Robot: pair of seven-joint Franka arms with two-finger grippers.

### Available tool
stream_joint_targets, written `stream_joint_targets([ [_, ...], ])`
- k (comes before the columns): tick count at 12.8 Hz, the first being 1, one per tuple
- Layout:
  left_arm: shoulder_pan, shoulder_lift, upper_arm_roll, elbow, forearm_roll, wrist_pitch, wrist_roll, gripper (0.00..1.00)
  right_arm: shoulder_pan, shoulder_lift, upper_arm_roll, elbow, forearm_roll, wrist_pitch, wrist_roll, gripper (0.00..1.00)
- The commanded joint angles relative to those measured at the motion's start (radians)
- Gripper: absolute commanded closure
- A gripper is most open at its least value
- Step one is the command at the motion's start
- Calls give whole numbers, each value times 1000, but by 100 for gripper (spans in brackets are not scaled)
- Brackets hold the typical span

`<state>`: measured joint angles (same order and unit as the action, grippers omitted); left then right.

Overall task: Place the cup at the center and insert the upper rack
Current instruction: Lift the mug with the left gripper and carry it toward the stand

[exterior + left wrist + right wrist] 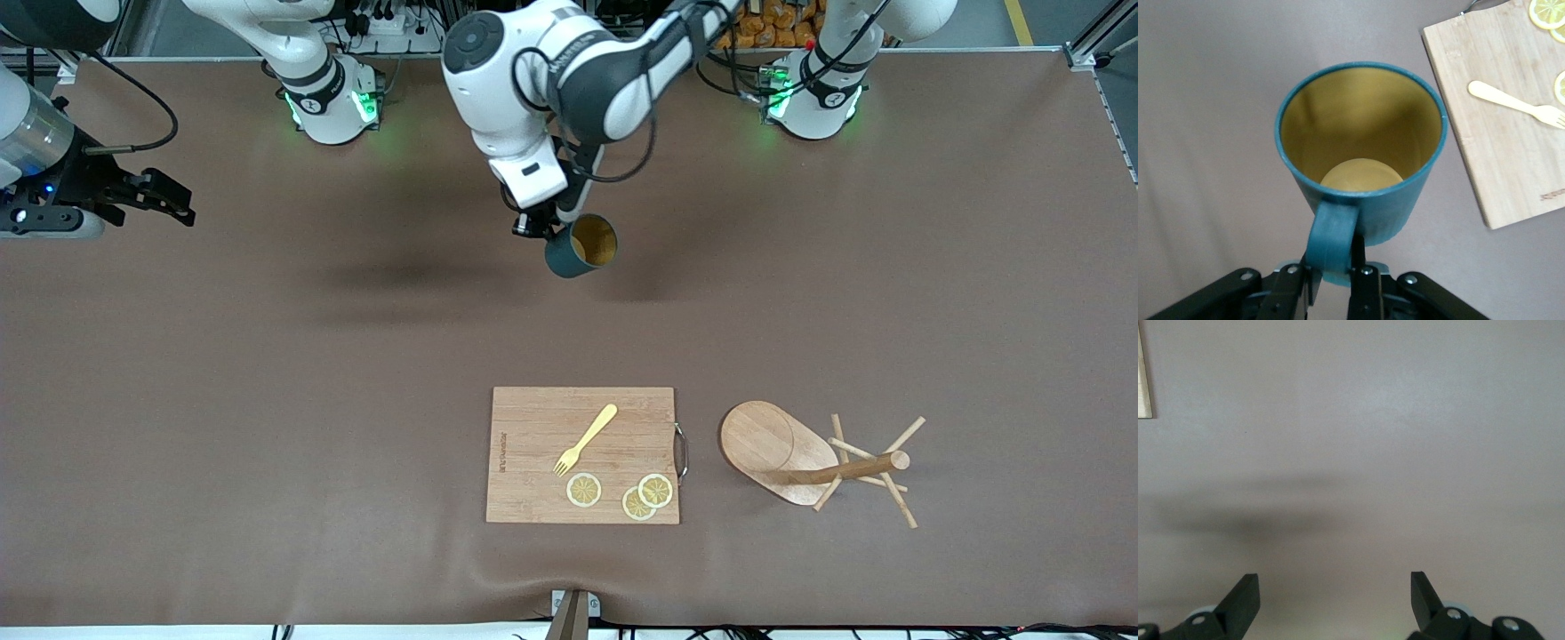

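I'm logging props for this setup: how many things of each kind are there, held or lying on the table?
cup: 1, held in the left pincer
mug tree: 1
cutting board: 1
fork: 1
lemon slices: 3
Total: 7

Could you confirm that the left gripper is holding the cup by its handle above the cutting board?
Not quite: the left gripper does hold the cup by its handle, but over bare table, not the cutting board, as the front view shows.
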<state>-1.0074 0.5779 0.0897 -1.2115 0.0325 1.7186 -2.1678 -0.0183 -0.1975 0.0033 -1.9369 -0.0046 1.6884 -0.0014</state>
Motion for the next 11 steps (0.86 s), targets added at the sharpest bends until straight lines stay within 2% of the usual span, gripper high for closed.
stream_joint_targets([
  [1,67,-55,-5,-26,-87,30,66,100,17,0,0,-7,-15,14,4,0],
  [11,318,-118,-4,-29,-411,36,319,100,18,4,0,-10,-15,17,5,0],
])
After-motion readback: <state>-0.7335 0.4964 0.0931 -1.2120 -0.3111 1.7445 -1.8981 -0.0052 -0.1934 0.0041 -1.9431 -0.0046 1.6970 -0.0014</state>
